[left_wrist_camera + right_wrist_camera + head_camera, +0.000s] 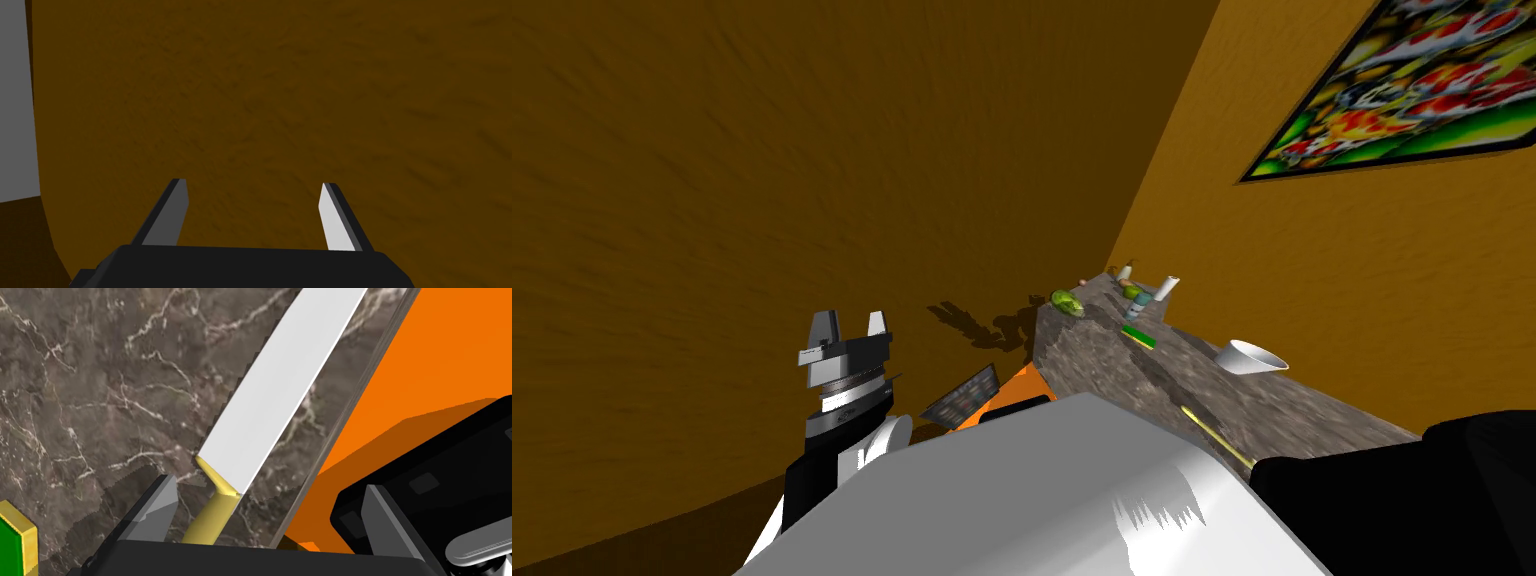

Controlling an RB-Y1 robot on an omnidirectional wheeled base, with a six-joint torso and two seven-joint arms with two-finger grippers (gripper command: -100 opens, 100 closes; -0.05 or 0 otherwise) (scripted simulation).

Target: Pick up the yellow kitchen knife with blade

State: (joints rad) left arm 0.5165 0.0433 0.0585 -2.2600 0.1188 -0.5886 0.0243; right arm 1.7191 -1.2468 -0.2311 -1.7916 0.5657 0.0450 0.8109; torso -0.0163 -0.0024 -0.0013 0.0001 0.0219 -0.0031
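Left gripper (850, 322): two thin blade fingers (336, 220), light grey, slanted tips, one face shaded darker. They rise from a black box with chamfered corners. Small white label strip (812, 355) at the box's 9 o'clock. At its 6 o'clock a ringed silver-grey wrist collar (847, 388), then a black forearm link (810, 478) with a rounded white cover (884, 442) at 3 o'clock. Right gripper (268, 484): same grey blades, same black box.

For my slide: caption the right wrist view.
Open right gripper straddles the yellow-handled knife lying on the dark marbled counter.
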